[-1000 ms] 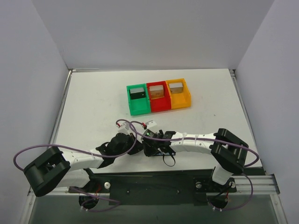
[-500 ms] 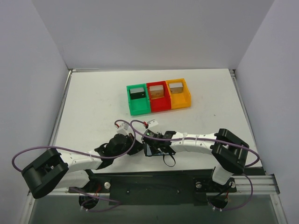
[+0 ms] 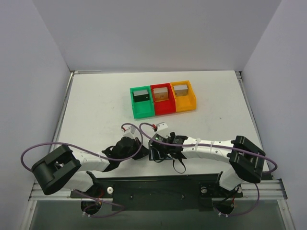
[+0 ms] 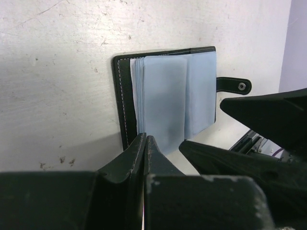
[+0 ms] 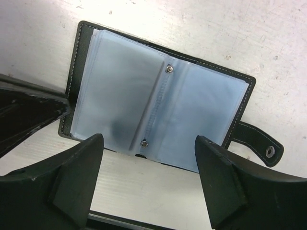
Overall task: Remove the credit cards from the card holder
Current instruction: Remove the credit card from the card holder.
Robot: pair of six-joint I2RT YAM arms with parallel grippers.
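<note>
holder: card holder (image 5: pixel 160 112) lies open flat on table (image 5: pixel 240 28), near front edge, between both arms
sleeves: frosted plastic sleeves (image 5: pixel 120 96) face up; cards inside cannot be made out
strap: snap strap (image 5: pixel 261 143) sticks out on the far cover's side
left pincer: left gripper (image 4: pixel 145 141) has fingers together, tips on the cover edge; likely pinning the holder so it stays open and put
right pincer: right gripper (image 5: pixel 148 140) has fingers apart, straddling the sleeves, holding nothing; likely lining up to pinch a card
step: no card out yet
</note>
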